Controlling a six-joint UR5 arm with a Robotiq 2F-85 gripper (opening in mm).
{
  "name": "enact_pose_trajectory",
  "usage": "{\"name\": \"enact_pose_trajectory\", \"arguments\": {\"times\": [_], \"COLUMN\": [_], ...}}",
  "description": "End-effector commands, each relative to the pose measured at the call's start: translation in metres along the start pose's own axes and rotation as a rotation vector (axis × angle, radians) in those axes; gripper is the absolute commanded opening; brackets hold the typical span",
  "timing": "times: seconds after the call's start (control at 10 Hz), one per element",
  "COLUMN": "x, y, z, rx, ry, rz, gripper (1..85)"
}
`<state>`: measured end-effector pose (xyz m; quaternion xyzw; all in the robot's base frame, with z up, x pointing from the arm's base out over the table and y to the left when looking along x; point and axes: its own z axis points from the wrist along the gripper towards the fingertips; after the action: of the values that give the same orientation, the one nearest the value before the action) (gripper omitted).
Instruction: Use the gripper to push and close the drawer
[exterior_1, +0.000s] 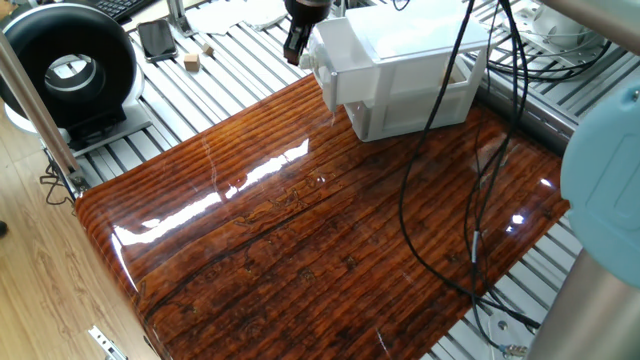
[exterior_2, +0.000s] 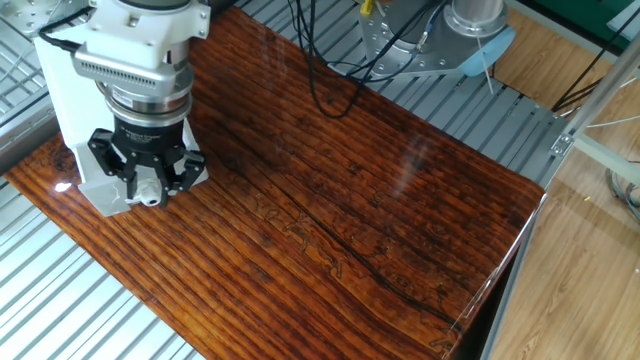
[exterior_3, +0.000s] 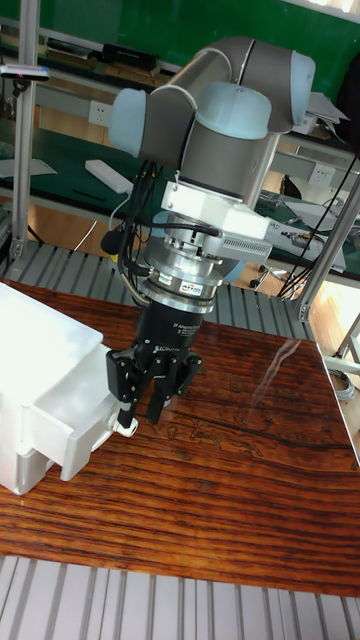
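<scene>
The white drawer (exterior_3: 62, 432) sticks out of the top of the small white cabinet (exterior_3: 25, 345) at the table's corner. Its small white knob (exterior_3: 126, 426) faces my gripper (exterior_3: 142, 408). The black fingers (exterior_3: 124, 398) point down at the drawer front, and one fingertip is right at the knob. A gap shows between the fingers and nothing is held. In the other fixed view my gripper (exterior_2: 147, 180) covers most of the drawer, with the knob (exterior_2: 148, 193) between the fingertips. In one fixed view the drawer (exterior_1: 345, 62) juts left and my gripper (exterior_1: 296, 42) is at its end.
The glossy wooden tabletop (exterior_1: 300, 230) stretches in front of the cabinet. Black cables (exterior_1: 440, 150) hang across it. A black round device (exterior_1: 68, 70) and small items sit on the slatted metal frame (exterior_1: 240, 60) beyond the wood's edge.
</scene>
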<state>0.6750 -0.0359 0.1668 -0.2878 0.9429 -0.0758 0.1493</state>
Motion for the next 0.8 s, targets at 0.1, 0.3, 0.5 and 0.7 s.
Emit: {"name": "enact_pose_trajectory", "arguments": {"times": [0.1, 0.3, 0.5, 0.7], "x": [0.014, 0.023, 0.031, 0.033], "y": [0.008, 0.011, 0.006, 0.003], "z": [0.005, 0.006, -0.001, -0.008], "rx": [-0.042, -0.056, -0.047, -0.048], "ry": [-0.021, -0.006, 0.030, 0.046], "rz": [-0.031, -0.048, -0.089, -0.095], "gripper": [42.3, 42.7, 42.7, 42.7]}}
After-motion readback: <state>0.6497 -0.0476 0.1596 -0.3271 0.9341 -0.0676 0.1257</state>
